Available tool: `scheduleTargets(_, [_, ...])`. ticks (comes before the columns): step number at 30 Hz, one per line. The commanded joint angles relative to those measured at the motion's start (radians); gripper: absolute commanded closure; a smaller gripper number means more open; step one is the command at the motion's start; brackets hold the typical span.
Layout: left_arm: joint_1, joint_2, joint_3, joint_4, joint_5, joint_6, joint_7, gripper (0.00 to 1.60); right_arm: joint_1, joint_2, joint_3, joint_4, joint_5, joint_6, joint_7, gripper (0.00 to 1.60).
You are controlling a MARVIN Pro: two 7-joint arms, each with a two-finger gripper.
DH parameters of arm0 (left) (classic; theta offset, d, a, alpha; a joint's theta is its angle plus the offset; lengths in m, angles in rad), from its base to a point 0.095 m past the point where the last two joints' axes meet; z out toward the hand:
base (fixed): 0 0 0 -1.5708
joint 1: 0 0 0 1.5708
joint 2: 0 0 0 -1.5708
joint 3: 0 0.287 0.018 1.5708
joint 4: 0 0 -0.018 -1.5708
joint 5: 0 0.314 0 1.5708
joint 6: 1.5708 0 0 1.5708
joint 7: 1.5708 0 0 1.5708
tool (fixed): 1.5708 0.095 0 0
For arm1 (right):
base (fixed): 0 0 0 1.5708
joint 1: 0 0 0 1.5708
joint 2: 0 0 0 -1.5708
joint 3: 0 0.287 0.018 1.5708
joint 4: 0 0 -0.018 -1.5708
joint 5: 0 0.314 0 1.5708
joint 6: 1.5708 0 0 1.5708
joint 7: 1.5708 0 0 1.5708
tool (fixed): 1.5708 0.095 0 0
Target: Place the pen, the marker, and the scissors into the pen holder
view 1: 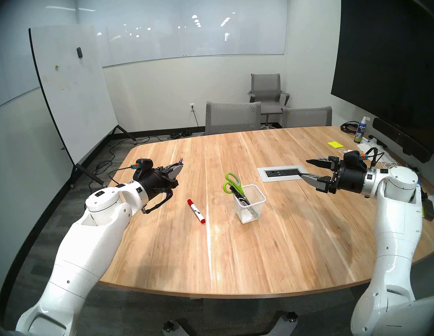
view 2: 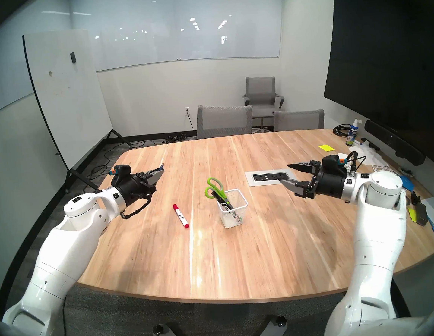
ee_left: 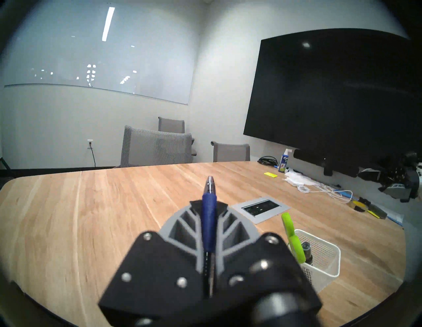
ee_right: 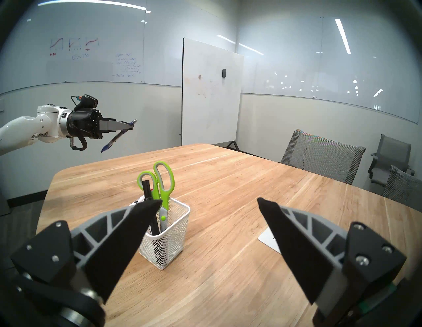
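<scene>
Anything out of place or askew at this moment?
The pen sits crooked in the shut left hand, slanting down across the fingers instead of in line with them. A white marker with red ends lies loose on the table, outside the pen holder.

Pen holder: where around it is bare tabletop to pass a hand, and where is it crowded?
Bare wood borders the pen holder on the near side and toward the red-capped marker. Behind it sits the outlet plate. The right table edge is cluttered.

I see my right gripper (ee_right: 209,202) spread wide; scissors (ee_right: 163,182) stand in the pen holder (ee_right: 170,249) at frame centre.
</scene>
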Motion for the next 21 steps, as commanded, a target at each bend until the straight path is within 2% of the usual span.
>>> scheduleTargets(1, [0.039, -0.050, -0.010, -0.058, -0.038, -0.049, -0.007, 1.60, 0.014, 0.002, -0.002, -0.017, 0.007, 0.000, -0.001, 0.00])
scheduleTargets(13, [0.019, -0.105, 0.013, -0.055, -0.049, -0.094, -0.005, 1.60, 0.014, 0.002, -0.002, -0.017, 0.007, 0.000, -0.001, 0.00])
scheduleTargets(21, [0.021, -0.124, 0.032, -0.030, -0.059, -0.128, -0.040, 1.60, 0.014, 0.002, -0.002, -0.017, 0.007, 0.000, -0.001, 0.00])
